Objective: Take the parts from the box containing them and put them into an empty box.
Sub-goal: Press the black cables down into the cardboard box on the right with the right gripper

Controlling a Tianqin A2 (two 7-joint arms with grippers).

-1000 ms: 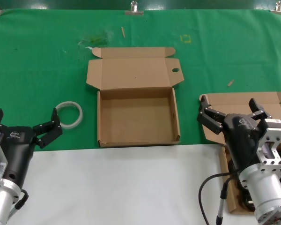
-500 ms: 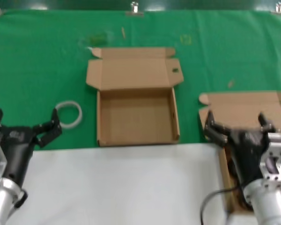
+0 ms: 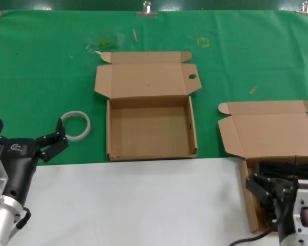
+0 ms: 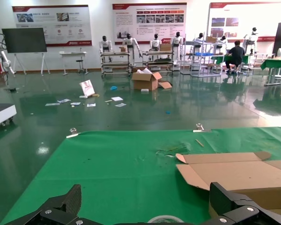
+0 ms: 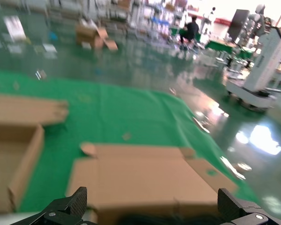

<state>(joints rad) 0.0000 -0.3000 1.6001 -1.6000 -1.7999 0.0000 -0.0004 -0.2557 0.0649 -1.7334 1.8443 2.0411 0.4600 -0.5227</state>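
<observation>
- Right gripper (image 3: 277, 197): set at about 5 o'clock in the head view, low over the box containing the parts (image 3: 269, 134); fingers spread wide, nothing held.
- Parts (image 3: 282, 169): black cords, seen as a dark bundle in the tray of that box, just beyond the right gripper; most of the bundle is hidden by the gripper and the frame edge.
- Empty box (image 3: 150, 127): at centre, toward 12 o'clock, lid flap with round hole (image 3: 192, 77) folded back; tray bare.
- Left gripper (image 3: 28, 141): parked at 8 o'clock, fingers spread, idle; tape ring (image 3: 75, 125) lies just beyond it.
- Handling note: the step in hand is judged to be the grasp. A straight descent is advised, fingers kept wide until the bundle is straddled, box walls avoided, and closure made on several loops so that no cord trails out.
</observation>
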